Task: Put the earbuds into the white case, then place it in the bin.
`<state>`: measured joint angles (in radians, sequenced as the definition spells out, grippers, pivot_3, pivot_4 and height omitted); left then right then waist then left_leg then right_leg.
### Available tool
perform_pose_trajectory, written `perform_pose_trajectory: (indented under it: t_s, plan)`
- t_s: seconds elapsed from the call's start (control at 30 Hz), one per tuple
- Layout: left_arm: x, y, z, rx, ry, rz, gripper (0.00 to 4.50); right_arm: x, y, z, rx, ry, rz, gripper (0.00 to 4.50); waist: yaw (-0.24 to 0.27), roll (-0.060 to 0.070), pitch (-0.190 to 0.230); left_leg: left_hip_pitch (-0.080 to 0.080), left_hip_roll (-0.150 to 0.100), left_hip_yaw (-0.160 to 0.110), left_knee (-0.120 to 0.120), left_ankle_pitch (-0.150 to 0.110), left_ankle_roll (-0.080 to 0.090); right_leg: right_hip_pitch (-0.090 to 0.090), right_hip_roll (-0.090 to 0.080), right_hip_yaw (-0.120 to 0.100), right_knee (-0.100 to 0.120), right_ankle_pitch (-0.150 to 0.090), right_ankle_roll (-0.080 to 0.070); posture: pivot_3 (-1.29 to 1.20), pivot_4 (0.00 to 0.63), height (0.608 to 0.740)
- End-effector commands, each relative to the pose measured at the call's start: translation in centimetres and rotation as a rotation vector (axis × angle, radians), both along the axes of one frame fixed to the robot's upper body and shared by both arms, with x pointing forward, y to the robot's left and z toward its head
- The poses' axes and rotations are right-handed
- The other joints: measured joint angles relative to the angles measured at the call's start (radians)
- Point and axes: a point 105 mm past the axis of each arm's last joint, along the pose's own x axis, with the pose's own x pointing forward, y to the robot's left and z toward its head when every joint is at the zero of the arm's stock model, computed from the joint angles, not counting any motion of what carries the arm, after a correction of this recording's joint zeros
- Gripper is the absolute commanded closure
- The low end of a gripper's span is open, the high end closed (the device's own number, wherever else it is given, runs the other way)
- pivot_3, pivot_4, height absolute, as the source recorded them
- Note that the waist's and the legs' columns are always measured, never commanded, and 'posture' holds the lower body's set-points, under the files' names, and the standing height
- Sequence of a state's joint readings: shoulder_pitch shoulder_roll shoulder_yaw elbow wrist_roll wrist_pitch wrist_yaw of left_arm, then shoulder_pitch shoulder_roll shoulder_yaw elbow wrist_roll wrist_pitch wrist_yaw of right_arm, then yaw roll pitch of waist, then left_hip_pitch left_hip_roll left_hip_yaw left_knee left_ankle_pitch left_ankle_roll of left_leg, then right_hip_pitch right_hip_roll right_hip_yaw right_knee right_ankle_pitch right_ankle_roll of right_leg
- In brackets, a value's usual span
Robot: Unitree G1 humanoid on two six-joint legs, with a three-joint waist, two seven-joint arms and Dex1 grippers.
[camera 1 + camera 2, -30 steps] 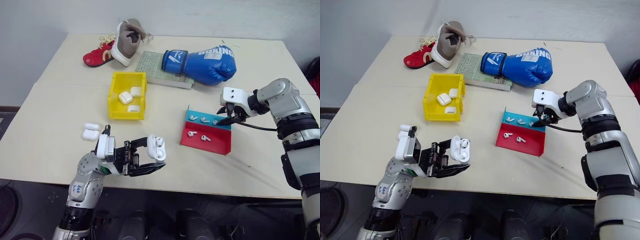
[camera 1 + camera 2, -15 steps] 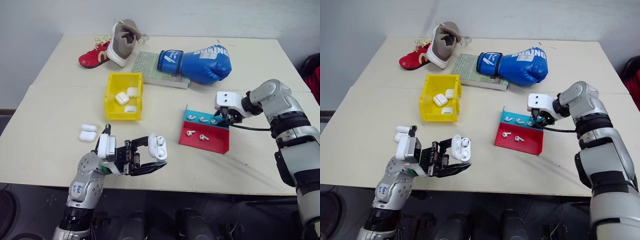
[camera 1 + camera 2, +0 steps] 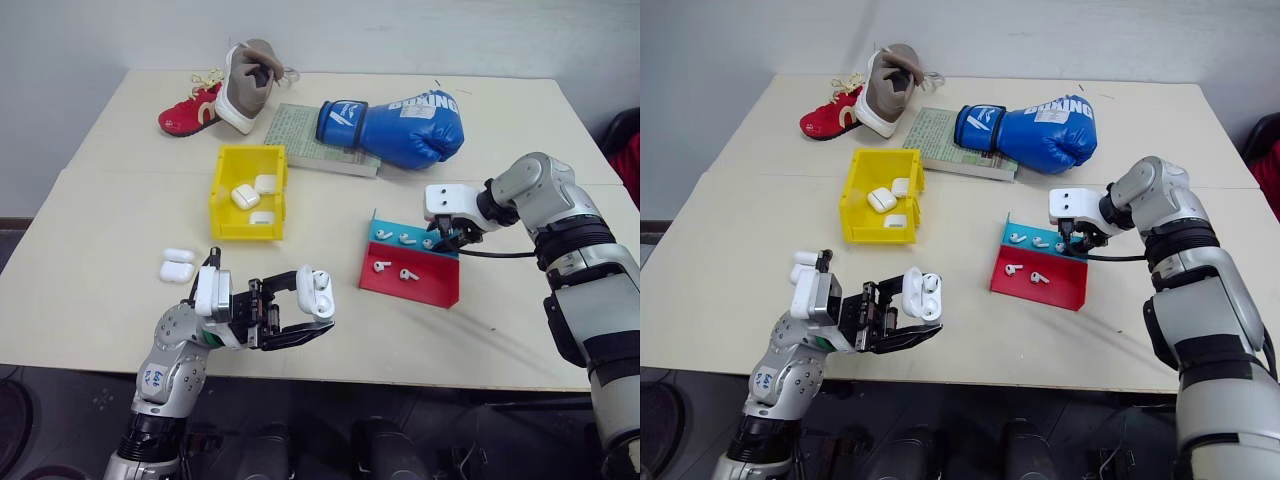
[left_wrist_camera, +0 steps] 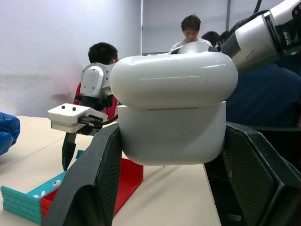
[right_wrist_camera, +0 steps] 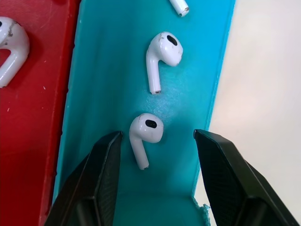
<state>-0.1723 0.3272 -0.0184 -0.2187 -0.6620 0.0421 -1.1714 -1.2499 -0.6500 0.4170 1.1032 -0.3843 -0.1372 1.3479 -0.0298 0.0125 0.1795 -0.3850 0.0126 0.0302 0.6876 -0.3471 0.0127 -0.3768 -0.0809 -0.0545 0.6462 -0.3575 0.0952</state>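
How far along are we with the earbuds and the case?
Done: three glossy white cases already lie in the yellow plastic bin. In hand: the left gripper holds an open white case with one earbud seated, while the right gripper stands open around a white stemmed earbud on the teal strip of the red and teal tray. Left: seat that earbud, close the case, bin it.

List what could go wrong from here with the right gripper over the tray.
The right gripper is open astride one earbud on the teal strip of the tray. The bud lies nearer one finger, so closing may flick or tilt it. One fingertip sits by the tray's teal wall and may catch it. The left gripper holds the open white case near the table's front edge; a bud fumbled there could fall.
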Motion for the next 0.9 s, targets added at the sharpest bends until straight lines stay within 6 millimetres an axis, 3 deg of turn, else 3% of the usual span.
perform_pose_trajectory:
  t_s: [0.03,0.17,0.3,0.9]
  plan:
    - [-0.33,0.04,0.74,-0.006,-0.042,-0.004,1.74,-0.04,0.01,0.11,-0.018,0.003,0.012,2.03,0.0,0.0,0.0,0.0,0.0,0.0,0.0,0.0,0.0,0.0,0.0,0.0,0.0,0.0,0.0,0.0,0.15,0.74]
    - [-0.26,0.1,0.83,-0.005,-0.044,-0.004,1.74,-0.13,0.16,-0.11,-0.013,0.013,0.017,2.03,0.0,0.0,0.0,0.0,0.0,0.0,0.001,0.0,0.0,0.0,0.0,0.0,0.001,0.0,0.0,0.0,0.15,0.74]
    - [-0.25,0.23,0.88,-0.004,-0.043,-0.003,1.74,-0.38,-0.04,-0.32,-0.023,0.04,0.016,2.95,-0.001,0.0,0.0,0.0,0.0,0.0,0.001,0.0,0.0,0.0,0.0,0.0,0.001,0.0,0.0,0.0,0.15,0.74]
    - [-0.26,0.19,0.97,-0.002,-0.046,-0.001,1.74,-0.4,0.45,-0.62,0.0,0.043,0.025,2.95,-0.001,0.0,0.0,0.0,0.0,0.0,0.003,0.0,0.0,0.0,0.0,0.0,0.002,0.0,0.0,0.0,0.15,0.74]
